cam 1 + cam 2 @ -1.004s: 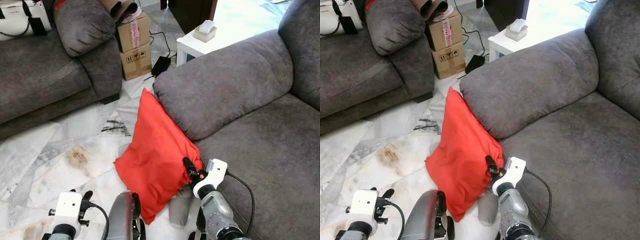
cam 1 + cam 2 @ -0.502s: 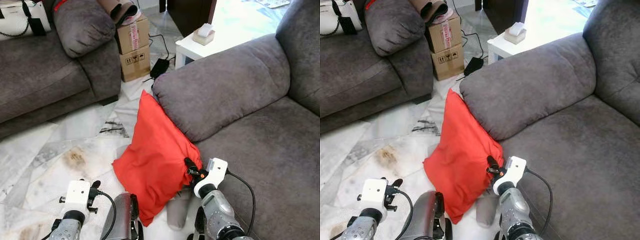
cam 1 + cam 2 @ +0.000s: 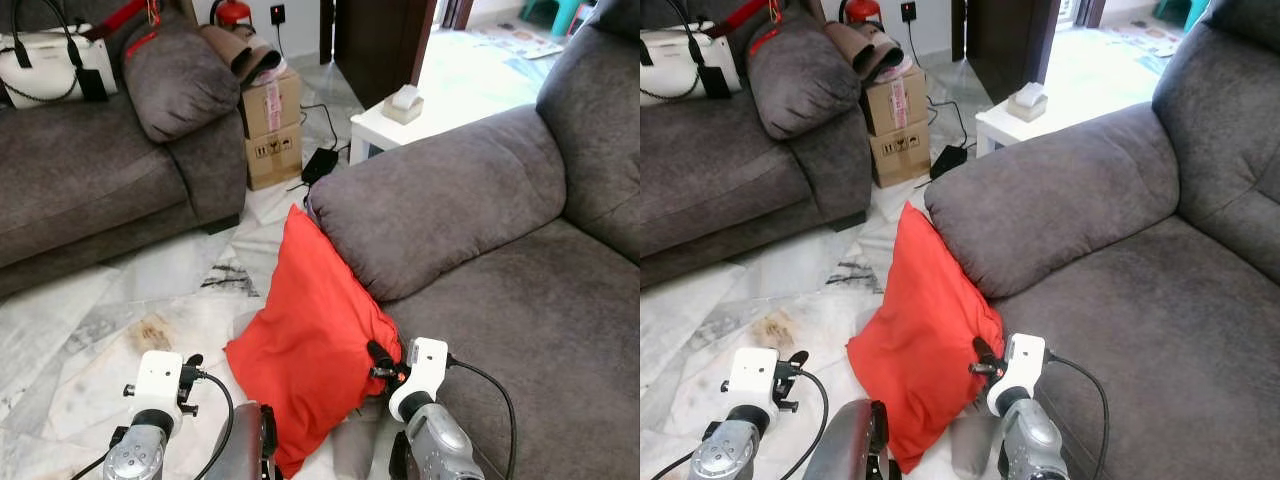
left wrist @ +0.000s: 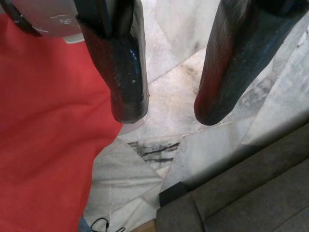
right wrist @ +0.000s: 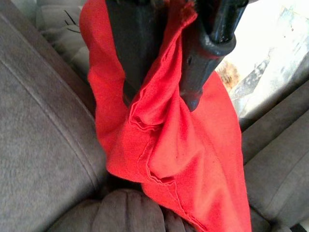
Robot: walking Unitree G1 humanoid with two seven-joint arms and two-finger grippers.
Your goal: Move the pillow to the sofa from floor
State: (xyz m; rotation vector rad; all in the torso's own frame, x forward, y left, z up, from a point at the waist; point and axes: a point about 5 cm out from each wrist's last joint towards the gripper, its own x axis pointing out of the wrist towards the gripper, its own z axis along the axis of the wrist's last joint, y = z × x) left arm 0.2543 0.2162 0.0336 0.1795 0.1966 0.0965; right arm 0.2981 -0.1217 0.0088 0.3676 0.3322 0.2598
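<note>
The soft red fabric pillow (image 3: pixel 315 340) stands tilted on the white marble floor (image 3: pixel 110 320), its upper corner leaning against the rounded armrest of the grey upholstered sofa (image 3: pixel 500 270) on the robot's right and its lower corner down on the tiles. The right pincer (image 5: pixel 164 72) is at the pillow's edge nearest the sofa seat, its 2 black fingers (image 5: pixel 205 53) closed on a bunched fold of the red cloth. The left pincer (image 4: pixel 169 104) hangs low over the floor just beside the pillow's other side, its 2 fingers apart with nothing between them and not touching the fabric. Across the floor sits a second grey couch (image 3: pixel 90 180) with a white handbag (image 3: pixel 45 68) on it; beside it are 2 stacked brown cardboard boxes (image 3: pixel 272 125), and near them a small white desk (image 3: pixel 400 125) carrying a tissue box (image 3: pixel 405 103).
</note>
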